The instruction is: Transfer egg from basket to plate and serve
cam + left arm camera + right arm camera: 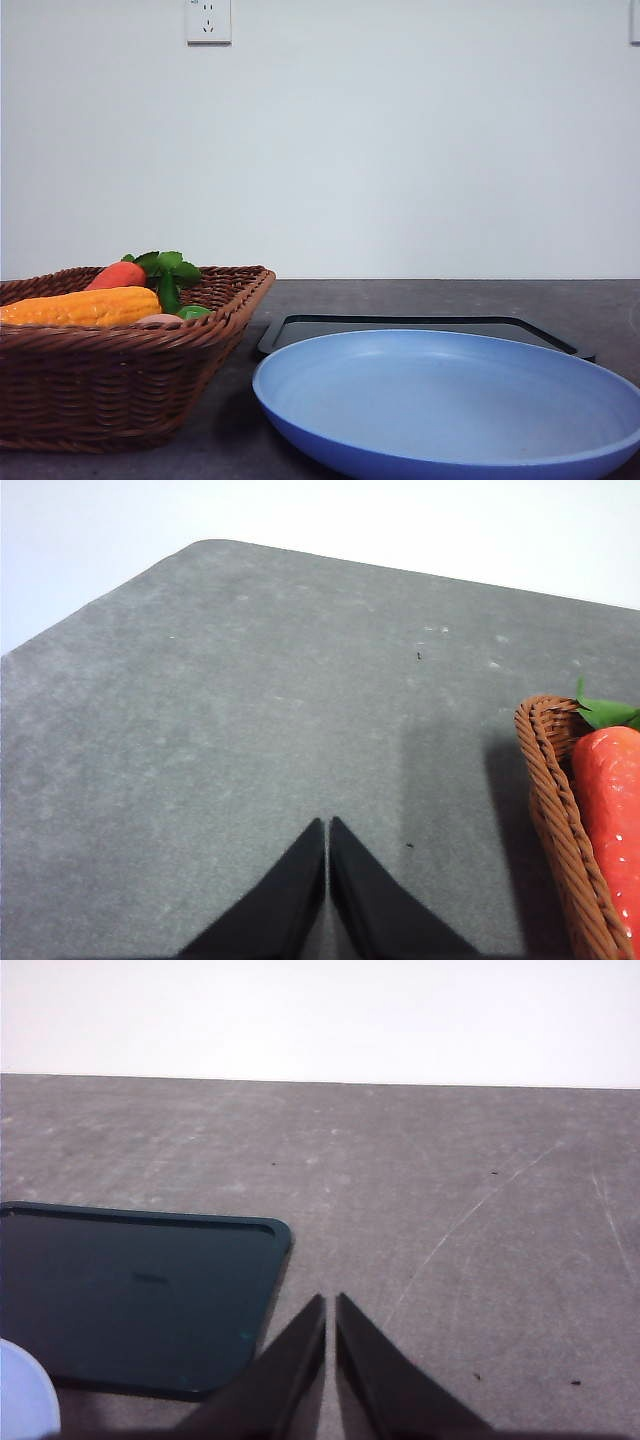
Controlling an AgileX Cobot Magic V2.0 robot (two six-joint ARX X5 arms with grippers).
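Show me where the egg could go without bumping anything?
The blue plate is bare all over. The black tray behind it is bare too. The basket is crowded with the corn, carrot and leaves.

A plain white wall (400, 150) with a power outlet (208, 20) rises behind the dark grey table (450, 298).
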